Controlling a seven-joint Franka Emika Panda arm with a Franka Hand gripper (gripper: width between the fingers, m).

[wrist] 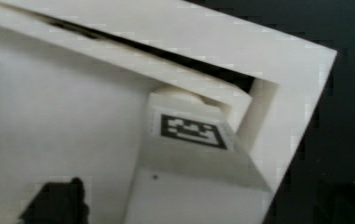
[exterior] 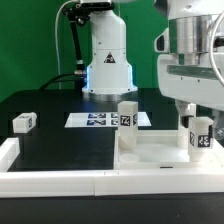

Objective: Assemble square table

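Note:
The square table's white panel [exterior: 150,152] lies rim-up at the exterior view's lower right. One tagged white leg [exterior: 128,114] stands on its far left corner. A second leg [exterior: 200,134] stands at the right side, directly under my gripper [exterior: 197,112]. In the wrist view this leg [wrist: 197,128] sits in the corner of the panel [wrist: 85,120], tag facing the camera. My gripper [wrist: 200,205] is open, one dark finger [wrist: 57,200] standing well away from the leg, nothing held. A third leg [exterior: 24,122] lies loose on the black surface at the left.
The marker board [exterior: 98,120] lies flat in front of the robot base [exterior: 105,65]. A long low white wall [exterior: 50,172] edges the black surface along the front and left.

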